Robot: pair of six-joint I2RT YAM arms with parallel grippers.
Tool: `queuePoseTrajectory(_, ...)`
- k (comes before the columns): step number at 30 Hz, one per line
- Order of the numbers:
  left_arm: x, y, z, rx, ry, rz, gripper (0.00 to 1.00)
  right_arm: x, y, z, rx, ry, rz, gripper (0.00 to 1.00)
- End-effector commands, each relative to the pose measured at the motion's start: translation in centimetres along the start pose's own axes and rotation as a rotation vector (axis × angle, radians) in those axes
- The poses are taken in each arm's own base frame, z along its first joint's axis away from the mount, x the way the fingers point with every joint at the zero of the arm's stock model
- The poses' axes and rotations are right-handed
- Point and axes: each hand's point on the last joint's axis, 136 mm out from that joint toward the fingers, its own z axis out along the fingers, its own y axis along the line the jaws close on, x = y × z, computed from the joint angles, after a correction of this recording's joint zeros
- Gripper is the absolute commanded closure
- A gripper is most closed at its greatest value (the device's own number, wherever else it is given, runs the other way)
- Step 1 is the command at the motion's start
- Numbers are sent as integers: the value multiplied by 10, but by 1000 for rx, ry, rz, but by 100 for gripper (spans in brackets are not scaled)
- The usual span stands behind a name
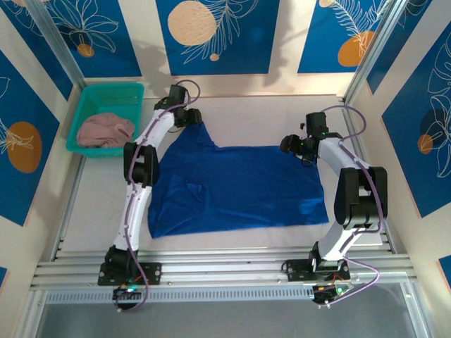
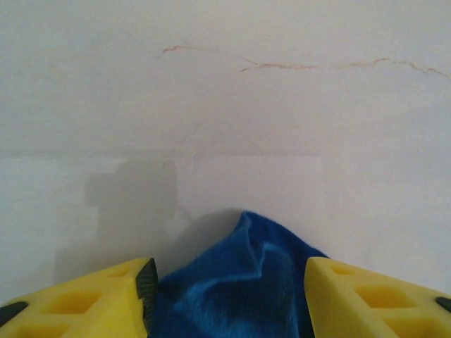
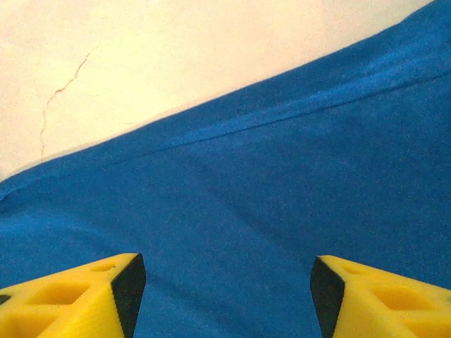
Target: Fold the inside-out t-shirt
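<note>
Spread flat and blue across the table (image 1: 91, 211), centre frame: inside-out t-shirt (image 1: 239, 186). At its upper right edge, right end effector (image 1: 287, 145), fingers wide apart above smooth cloth. Farther up, left of centre, left end effector (image 1: 197, 120) straddling a bunched corner; cannot tell whether gripping

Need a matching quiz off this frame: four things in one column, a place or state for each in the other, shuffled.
Things:
1. t-shirt
2. pink garment
3. left fingers
4. right fingers

Places or states:
A. apart above flat blue cloth
B. lying in the green basket
C. spread out on the table
D. apart, with a bunched blue corner between them

Pairs: 1-C, 2-B, 3-D, 4-A
</note>
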Motion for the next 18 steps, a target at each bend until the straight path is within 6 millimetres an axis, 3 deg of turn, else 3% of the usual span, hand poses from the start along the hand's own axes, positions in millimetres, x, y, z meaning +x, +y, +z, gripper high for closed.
queuePoseTrajectory(1, 0, -3, 4, 33, 13, 13, 47, 2, 6, 1, -24, 24, 0, 35)
queuePoseTrajectory(7, -4, -2, 15, 63, -8, -25, 58, 3, 8, 5, -37, 42, 6, 35)
queuePoseTrajectory(18, -17, 9, 15, 71, -47, -53, 91, -6, 14, 16, -43, 53, 16, 36)
